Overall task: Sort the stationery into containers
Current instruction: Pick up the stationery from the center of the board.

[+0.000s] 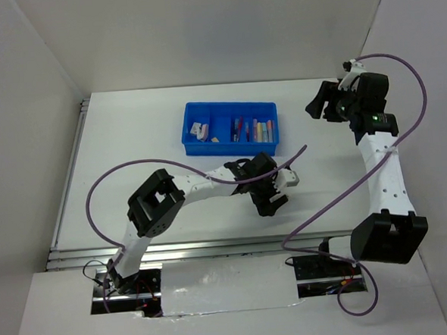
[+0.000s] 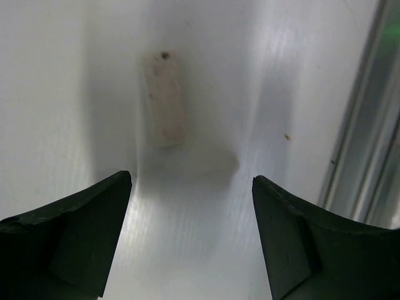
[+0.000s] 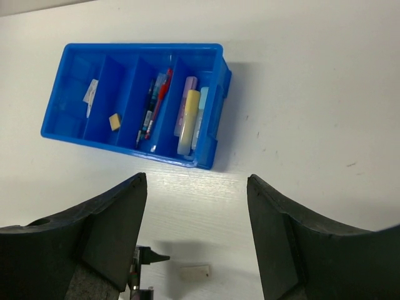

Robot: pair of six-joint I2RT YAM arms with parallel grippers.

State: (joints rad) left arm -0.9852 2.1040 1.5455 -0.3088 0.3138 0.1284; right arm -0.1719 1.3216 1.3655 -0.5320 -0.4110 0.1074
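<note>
Both are being held wide open, empty: left gripper [image 2: 190,181] over a pale eraser [image 2: 165,100], right gripper [image 3: 197,181] near the blue tray [image 3: 125,45].

- We see a pale pinkish eraser block [image 2: 165,100] lying flat, well outside the tray.
- We find the blue tray [image 3: 215,134] holding a white eraser [image 3: 91,94], a tan piece [image 3: 114,122], pens [image 3: 153,109] and markers [image 3: 189,120], each kind in its own compartment.

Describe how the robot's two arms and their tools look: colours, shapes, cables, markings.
The left arm and right arm share white links and boxy black joints, each trailing a looping purple cable. The left tool and right tool each have two black wedge-shaped fingers. A green light glows on the right arm.
</note>
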